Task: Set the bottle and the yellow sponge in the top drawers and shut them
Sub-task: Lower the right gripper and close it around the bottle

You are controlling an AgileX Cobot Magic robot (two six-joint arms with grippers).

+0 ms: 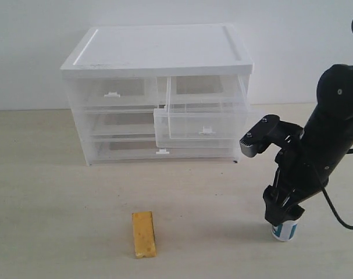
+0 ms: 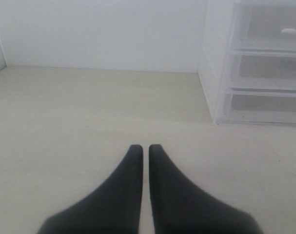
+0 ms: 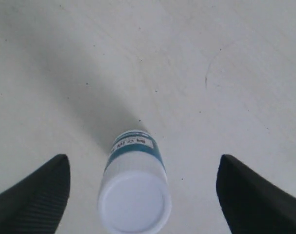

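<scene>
The white bottle point(image 1: 284, 231) with a teal label stands upright on the table at the front right. My right gripper point(image 1: 282, 216) hangs just above it, open. In the right wrist view the bottle point(image 3: 134, 195) stands between the two spread fingertips of the gripper point(image 3: 143, 160), touching neither. The yellow sponge point(image 1: 143, 234) lies flat near the front middle. The top right drawer point(image 1: 188, 125) is pulled out; the top left drawer point(image 1: 115, 93) is closed. My left gripper point(image 2: 145, 148) is shut on nothing, high over bare table.
The white-topped cabinet point(image 1: 159, 49) stands at the back against the wall, with two full-width drawers below the top pair. In the left wrist view the cabinet point(image 2: 255, 73) lies off to one side. A black cable point(image 1: 339, 218) trails from the right arm.
</scene>
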